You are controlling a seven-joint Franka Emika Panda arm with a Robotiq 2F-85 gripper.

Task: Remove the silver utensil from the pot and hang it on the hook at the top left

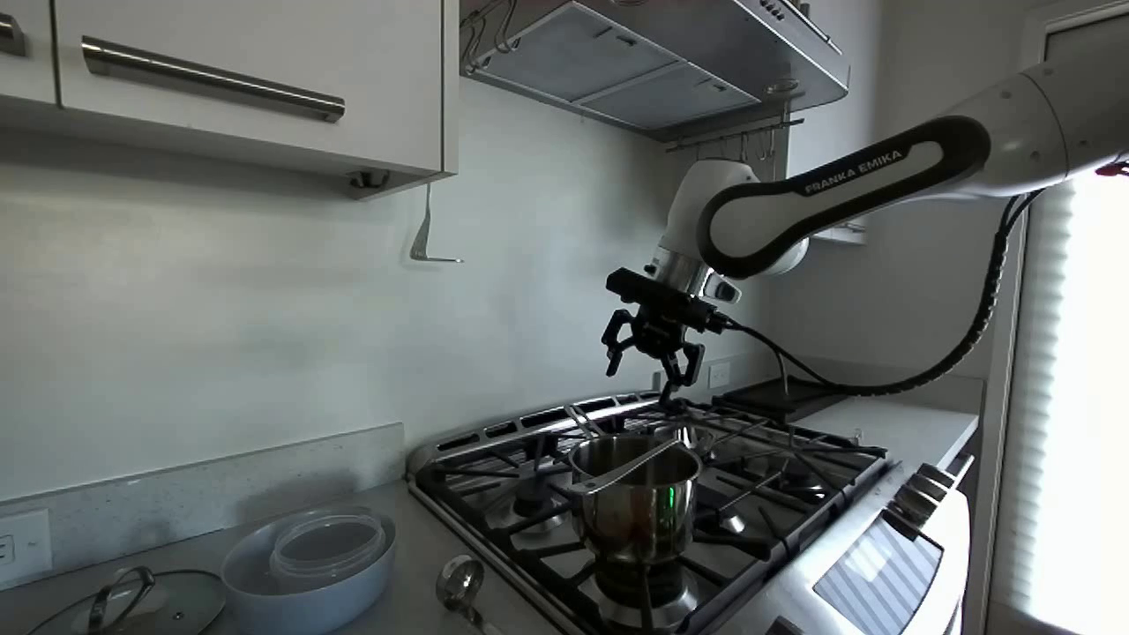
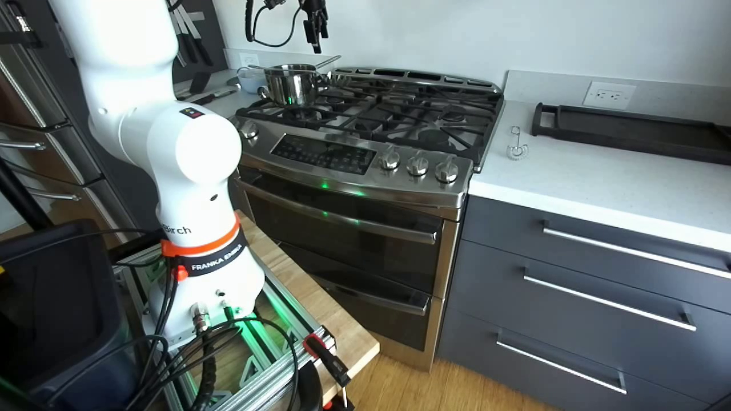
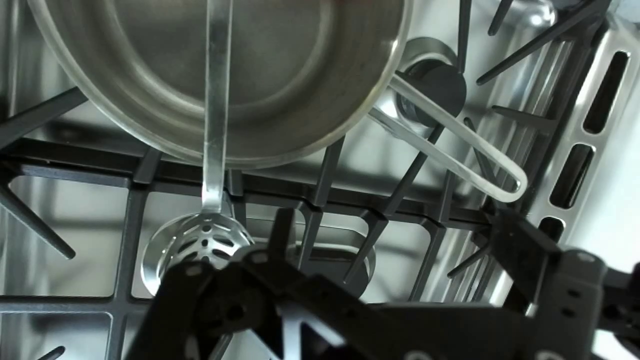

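Observation:
The silver utensil (image 1: 626, 466) lies across the rim of the shiny steel pot (image 1: 635, 525). In the wrist view its slim handle (image 3: 216, 120) crosses the pot (image 3: 295, 142), and its rounded, slotted head hangs outside the rim. The pot also shows in an exterior view (image 2: 292, 88). My gripper (image 1: 641, 381) is open and empty, high above the stove beyond the pot. In the wrist view the gripper (image 3: 395, 222) has its left finger just right of the utensil's head, partly covering it. A pale grey, triangular-based piece matching the hook (image 1: 423, 238) hangs below the cabinet corner.
The range hood (image 1: 617, 62) and cabinet (image 1: 265, 35) overhang the area. Bowls (image 1: 309, 573), a glass lid (image 1: 190, 608) and a ladle (image 1: 459, 582) are on the counter beside the stove. A small whisk (image 2: 517, 151) and a black griddle (image 2: 639, 134) are on the opposite counter.

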